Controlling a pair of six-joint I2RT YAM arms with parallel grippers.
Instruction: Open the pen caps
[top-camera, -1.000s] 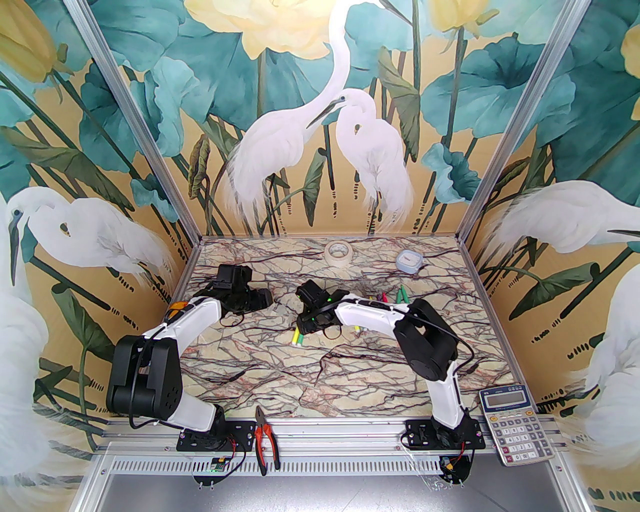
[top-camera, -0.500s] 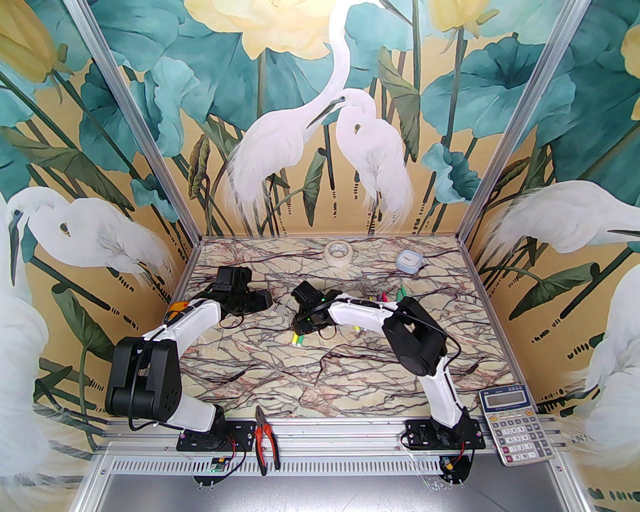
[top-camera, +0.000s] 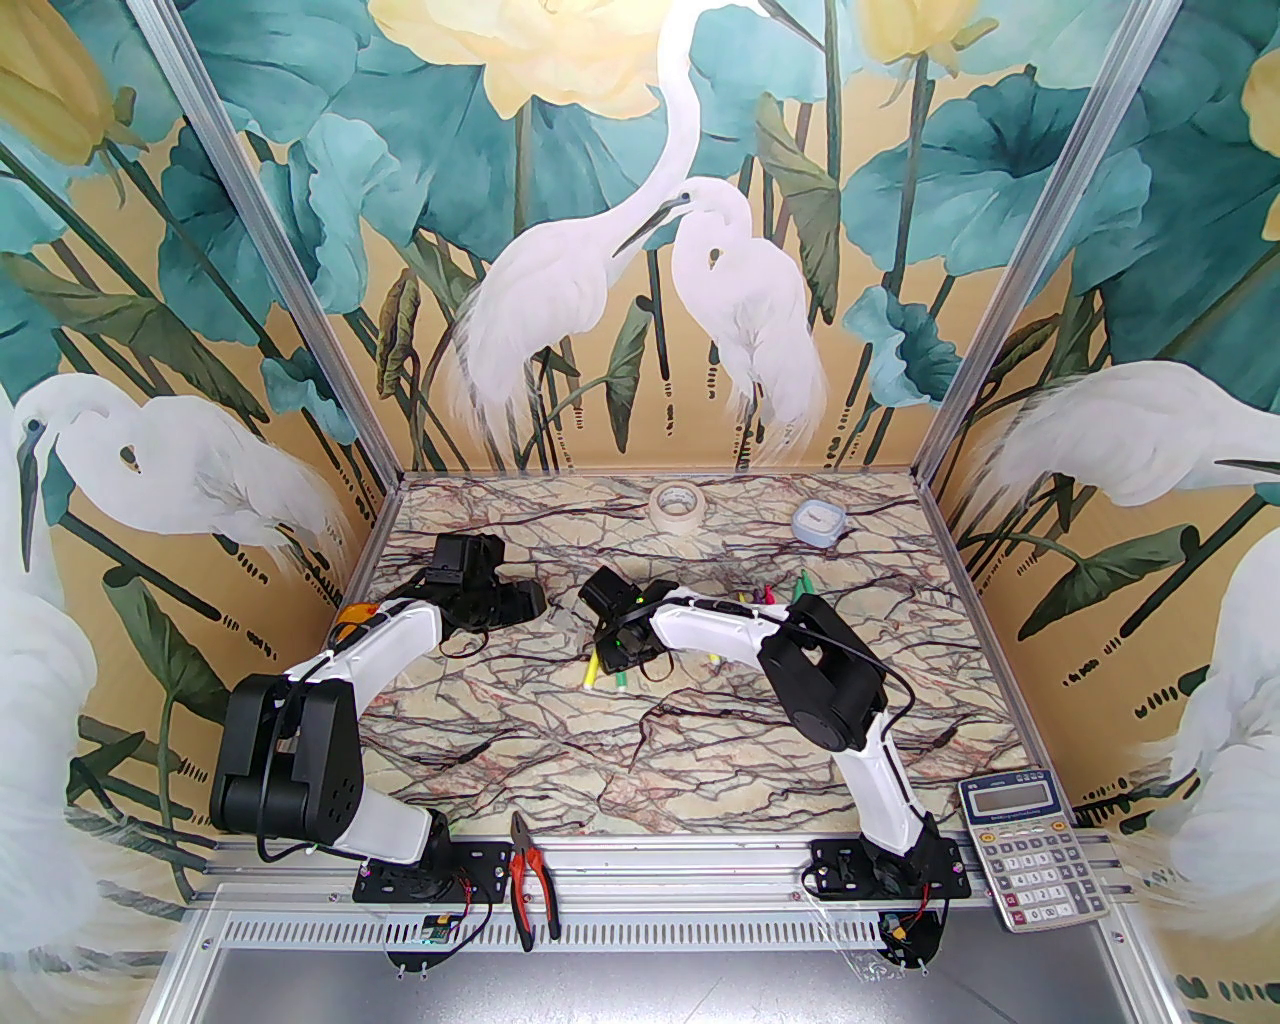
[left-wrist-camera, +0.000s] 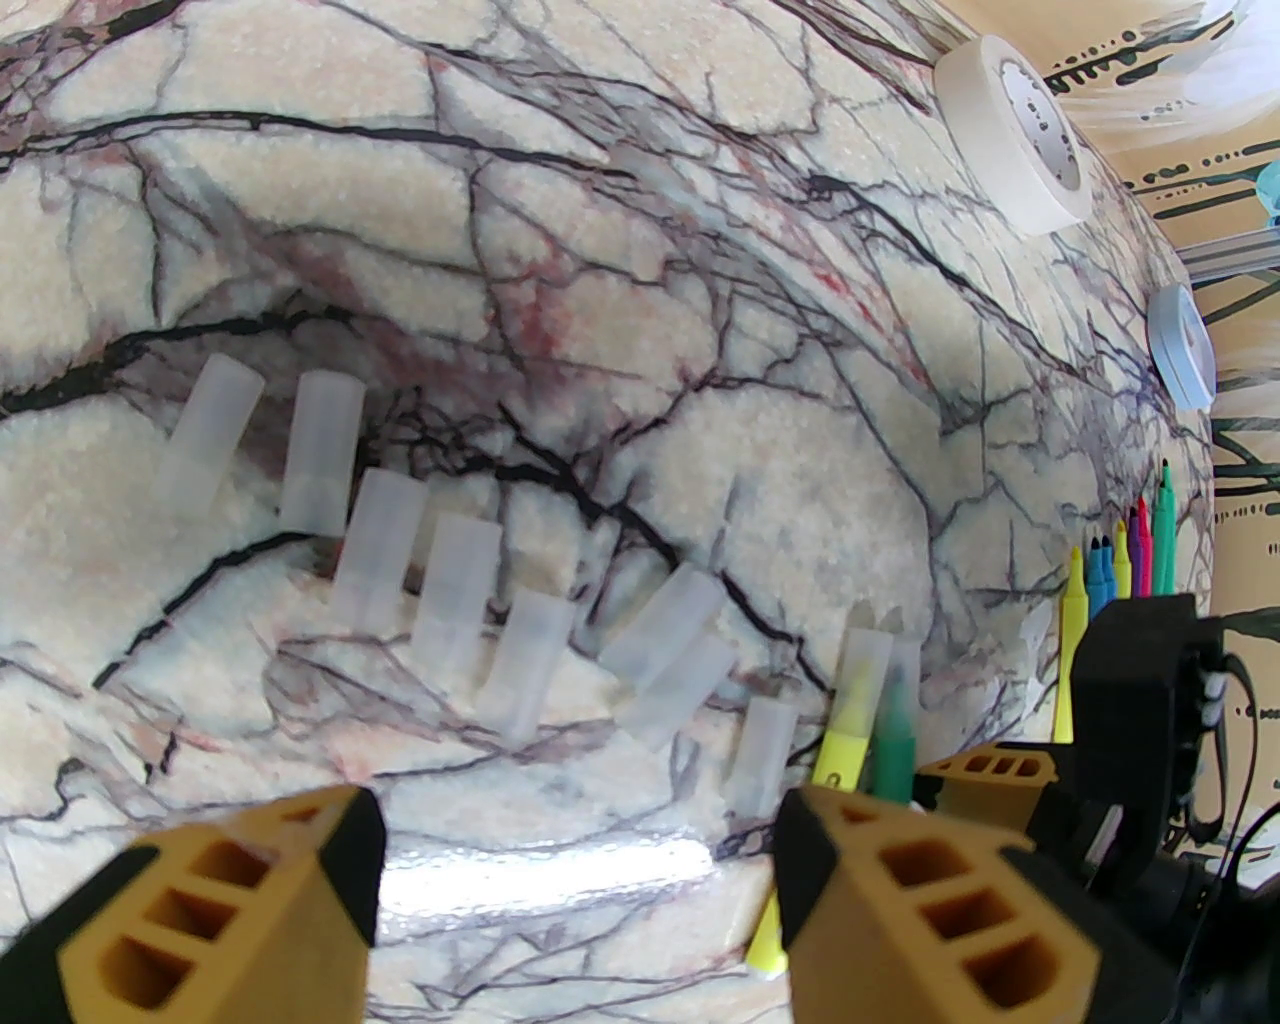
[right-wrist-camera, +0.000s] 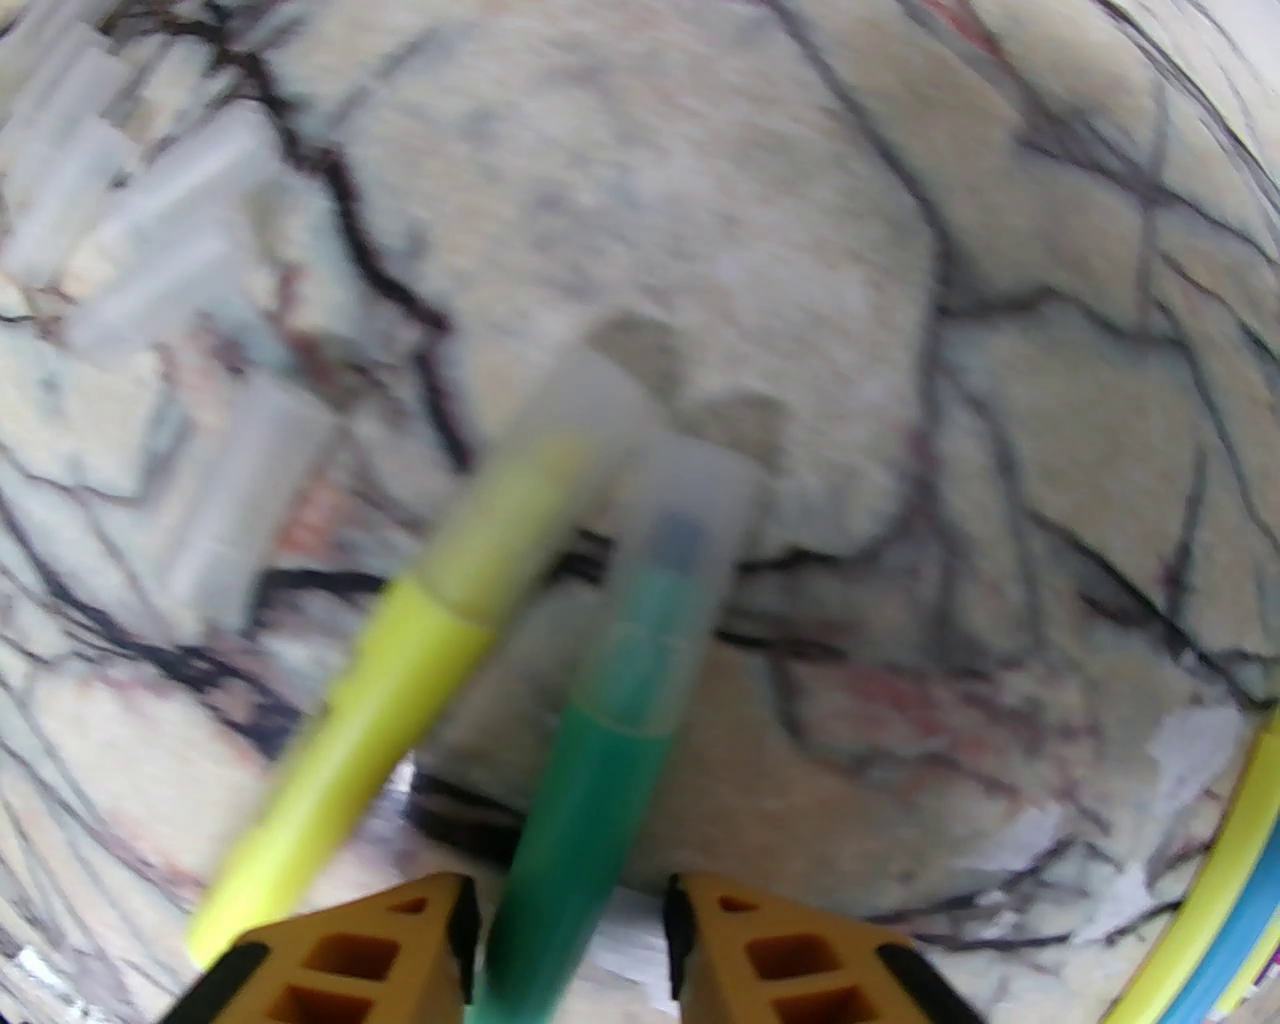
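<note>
**mk_tinker:** where are the caps sitting right now?

**yam_fan:** eight loose caps lie in a ragged row on the marble table, pale and see-through, just ahead of the left gripper; that one's jaws stand wide with nothing between them, hovering just short of the row; two more caps sit on their pens at the right end of the row, the yellow marker's cap and the green marker's cap, side by side

**mk_tinker:** and the right arm?

**yam_fan:** right gripper has its jaws set narrow with the green marker running between them, cap end pointing away; a sliver of gap shows on one side and the wrist view is smeared, so can't tell if it's actually pinching; the yellow marker lies just left of it, outside the jaws, angled so the two capped tips nearly meet

**mk_tinker:** anything else lying around?

**yam_fan:** a bunch of uncapped markers past the right gripper, tips bare; masking tape roll and a small round blue-rimmed tub by the back wall; red-handled pliers and a calculator on the front rail
</note>
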